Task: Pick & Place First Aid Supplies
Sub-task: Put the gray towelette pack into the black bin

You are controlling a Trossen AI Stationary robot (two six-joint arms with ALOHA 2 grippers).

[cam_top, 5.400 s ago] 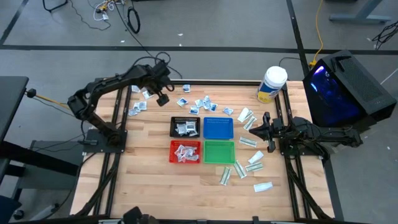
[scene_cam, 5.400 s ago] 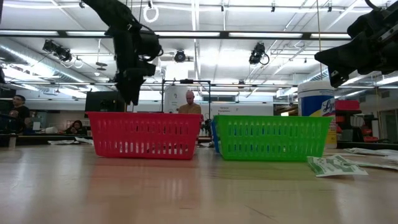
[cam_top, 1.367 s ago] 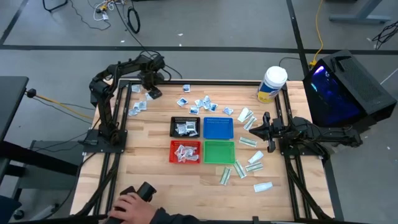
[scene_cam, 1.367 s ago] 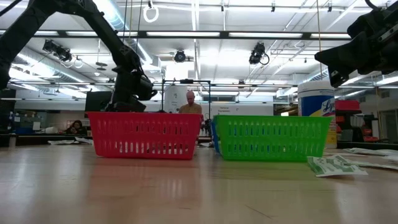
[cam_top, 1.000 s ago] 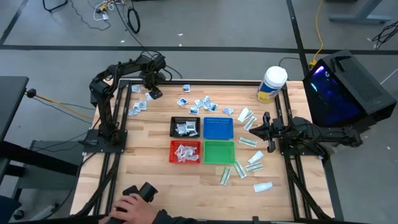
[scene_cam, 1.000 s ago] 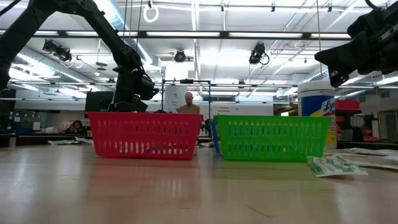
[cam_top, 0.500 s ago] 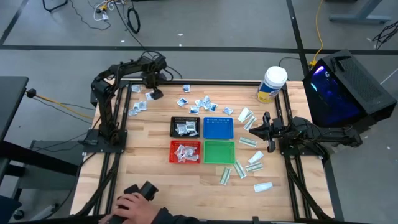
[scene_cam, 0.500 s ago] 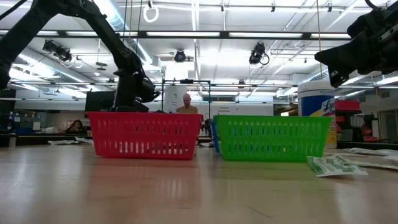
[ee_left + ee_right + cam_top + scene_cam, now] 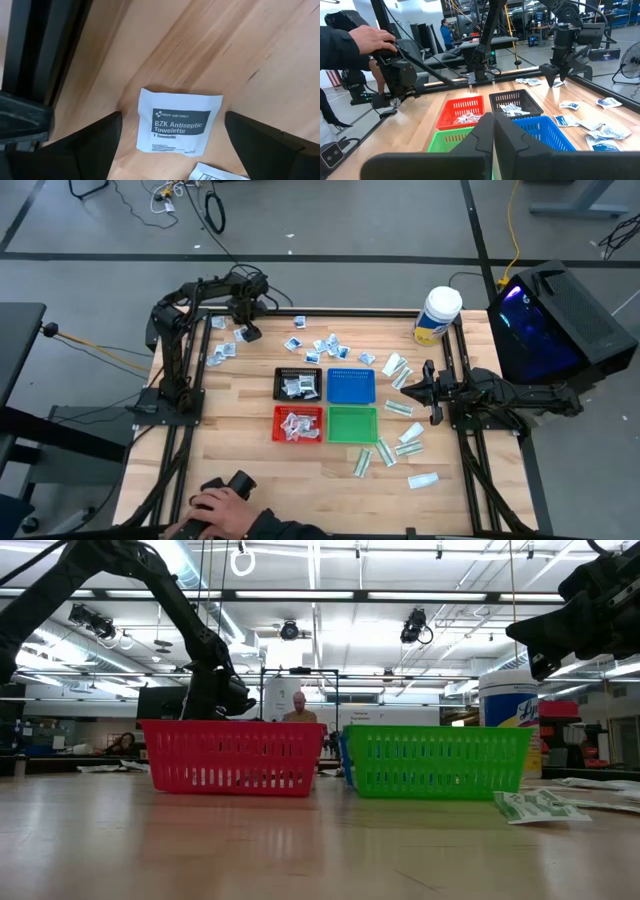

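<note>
Moved: left gripper (image 9: 170, 130) lowered | straddles "BZK Antiseptic Towelette" packet (image 9: 178, 122) | right gripper (image 9: 493, 131) closed

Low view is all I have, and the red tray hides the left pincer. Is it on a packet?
Observer: Yes. The left pincer is open, its fingers on either side of a white towelette packet that lies flat on the table.
Operator: Where on the table?
Observer: Near the far left corner, beyond the black tray.
Operator: And the right pincer?
Observer: The right pincer is shut and empty, hovering by the table's right edge.
</note>
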